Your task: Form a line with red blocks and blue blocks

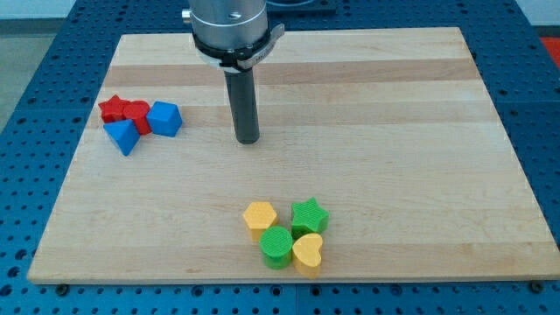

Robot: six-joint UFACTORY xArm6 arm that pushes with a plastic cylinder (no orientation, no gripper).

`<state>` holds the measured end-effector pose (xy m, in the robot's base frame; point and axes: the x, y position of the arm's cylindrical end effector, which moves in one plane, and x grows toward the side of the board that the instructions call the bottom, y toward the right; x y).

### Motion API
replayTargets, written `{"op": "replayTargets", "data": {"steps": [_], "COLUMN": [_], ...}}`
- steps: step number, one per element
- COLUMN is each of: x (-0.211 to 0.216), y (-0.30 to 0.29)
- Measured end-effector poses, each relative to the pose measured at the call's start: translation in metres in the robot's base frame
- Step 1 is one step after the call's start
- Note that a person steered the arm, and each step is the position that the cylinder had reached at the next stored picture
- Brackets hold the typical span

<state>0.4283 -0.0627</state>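
Two red blocks sit at the view's left: a red star [112,108] and a second red block [136,115] touching it. A blue cube [164,119] touches the second red block on its right. A blue wedge-like block [122,136] lies just below the red ones. Together they form a tight cluster. My tip [248,139] rests on the board to the right of the blue cube, apart from it by about a block and a half.
At the view's bottom centre sits another cluster: a yellow hexagon [260,216], a green star [309,214], a green round block [276,247] and a yellow heart [308,252]. The wooden board [394,131] lies on a blue perforated table.
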Motion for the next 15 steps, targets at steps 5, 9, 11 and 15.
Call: {"op": "replayTargets", "data": {"steps": [5,9,11,15], "x": [0.108,0.019,0.012,-0.090], "y": [-0.109,-0.198,-0.207,-0.226]}}
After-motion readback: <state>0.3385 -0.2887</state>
